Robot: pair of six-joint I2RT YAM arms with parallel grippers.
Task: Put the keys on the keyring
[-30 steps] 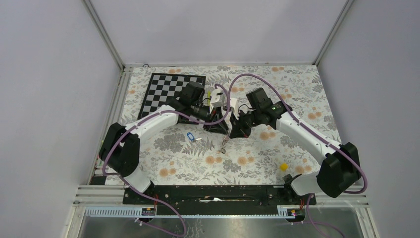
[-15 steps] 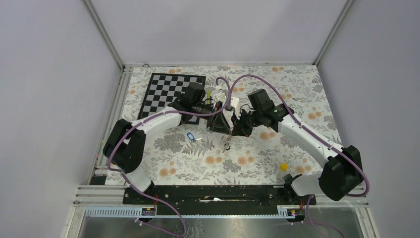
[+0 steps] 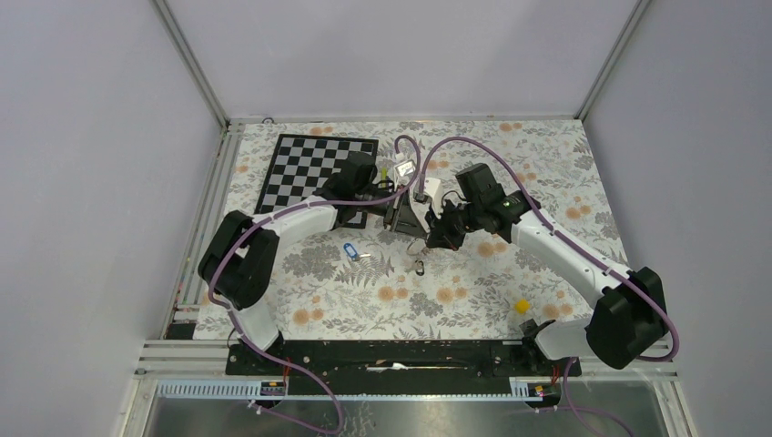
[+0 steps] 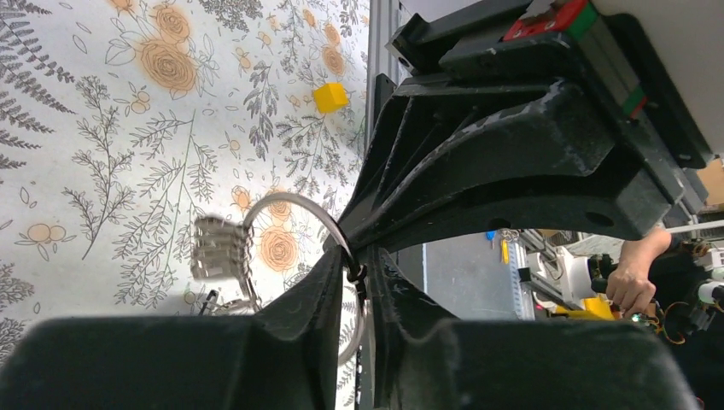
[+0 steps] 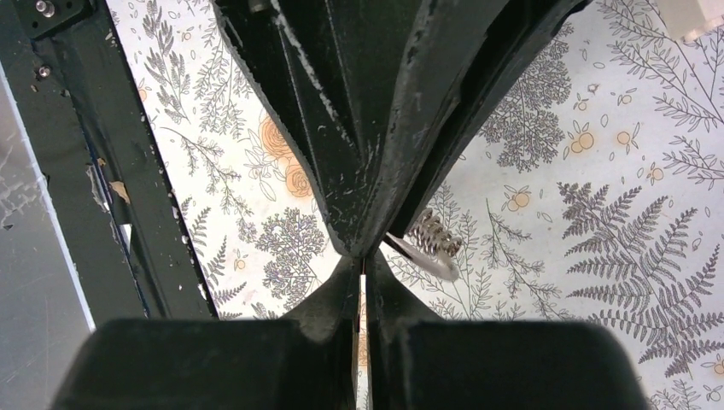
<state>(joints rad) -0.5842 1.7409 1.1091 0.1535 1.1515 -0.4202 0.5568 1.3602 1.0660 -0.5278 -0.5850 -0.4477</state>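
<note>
The keyring (image 4: 294, 203) is a thin silvery wire ring with a fan of small metal pieces (image 4: 213, 248). It is held above the table between both grippers. My left gripper (image 4: 360, 275) is shut on the ring's wire. My right gripper (image 5: 361, 266) is shut on the same ring from the opposite side, tip to tip with the left one. The fan shows just beyond in the right wrist view (image 5: 433, 234). In the top view the ring (image 3: 417, 265) dangles below both grippers, with a dark piece I cannot identify. The blue key (image 3: 350, 252) lies on the cloth to the left. The black key is not clearly visible.
A small yellow block (image 3: 522, 306) lies on the floral cloth at the near right; it also shows in the left wrist view (image 4: 329, 96). A chessboard (image 3: 314, 168) lies at the far left. Purple cables loop above both wrists.
My left wrist has turned, with the left gripper staying about as close to the right one. The ring stays hanging between them. The blue key has not moved.
</note>
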